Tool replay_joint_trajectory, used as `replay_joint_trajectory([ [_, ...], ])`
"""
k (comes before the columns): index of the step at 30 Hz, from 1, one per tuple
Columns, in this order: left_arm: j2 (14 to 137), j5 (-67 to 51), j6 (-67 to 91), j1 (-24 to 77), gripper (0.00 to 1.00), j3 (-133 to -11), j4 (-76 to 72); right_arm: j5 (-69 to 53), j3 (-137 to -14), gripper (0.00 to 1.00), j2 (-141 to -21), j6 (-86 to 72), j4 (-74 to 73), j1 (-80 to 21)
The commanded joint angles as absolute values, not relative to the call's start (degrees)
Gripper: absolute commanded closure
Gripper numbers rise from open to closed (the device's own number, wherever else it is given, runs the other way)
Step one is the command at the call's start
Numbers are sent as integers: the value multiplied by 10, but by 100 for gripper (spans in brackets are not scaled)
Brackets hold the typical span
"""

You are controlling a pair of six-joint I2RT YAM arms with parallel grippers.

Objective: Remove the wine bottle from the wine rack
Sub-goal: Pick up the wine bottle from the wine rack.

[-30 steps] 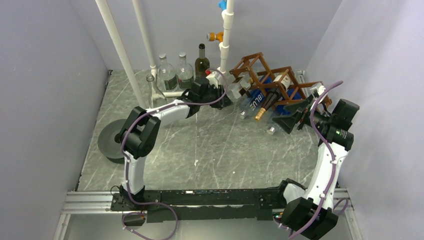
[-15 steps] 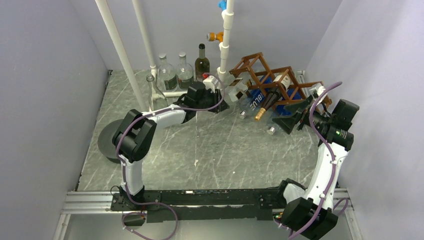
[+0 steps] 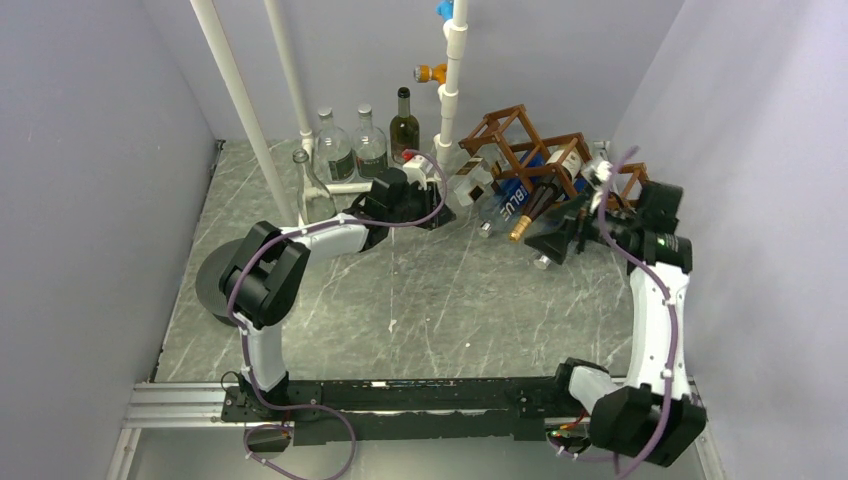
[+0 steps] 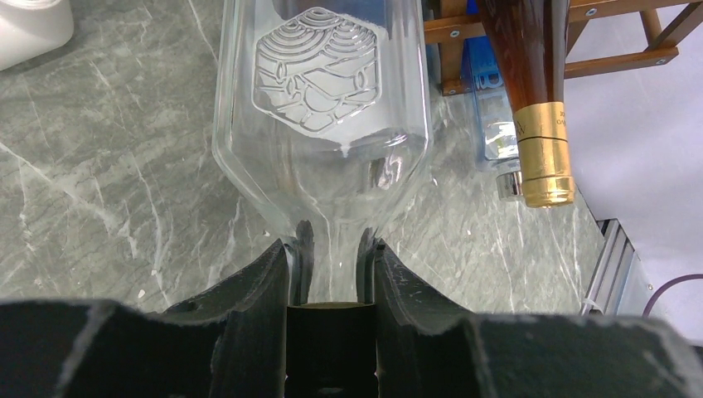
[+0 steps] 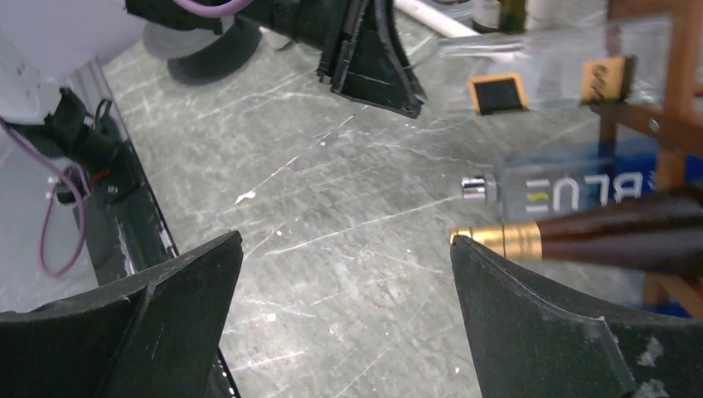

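A clear glass wine bottle point(image 4: 323, 99) with an embossed hexagon lies neck toward me, its body point(image 3: 468, 180) at the left end of the brown lattice wine rack point(image 3: 520, 140). My left gripper point(image 4: 332, 257) is shut on its neck; from above, my left gripper point(image 3: 432, 205) reaches in from the left. A dark bottle with a gold cap point(image 3: 530, 212) and a blue-labelled clear bottle point(image 3: 505, 207) lie in the rack. My right gripper point(image 5: 344, 249) stands open over the table, its right finger just beside the gold cap point(image 5: 497, 239), holding nothing.
Several bottles point(image 3: 404, 120) stand upright at the back by white pipes point(image 3: 452, 70). A slanted white pole point(image 3: 240, 100) rises at the left. A grey disc point(image 3: 215, 280) lies near the left arm. Grey walls close in on both sides.
The left arm has stayed nearly still with the clear bottle in its grip. The right gripper has moved left, closer to the gold-capped bottle, still open.
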State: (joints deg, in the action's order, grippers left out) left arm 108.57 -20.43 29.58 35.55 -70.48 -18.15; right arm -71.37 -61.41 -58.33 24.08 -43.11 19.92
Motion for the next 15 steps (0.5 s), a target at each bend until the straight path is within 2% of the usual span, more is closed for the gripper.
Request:
replay_joint_trajectory([
  [1,1036,-239,283,359,100,-712,-289,-616,-699,0,-630,372,-504,106],
  [10,1039,-260,290,359,100,-715,-277,-553,-818,0,-741,780,-598,10],
  [15,1043,-272,300,359,100,-710,-284,-461,-877,0,-817,917,-600,-53],
])
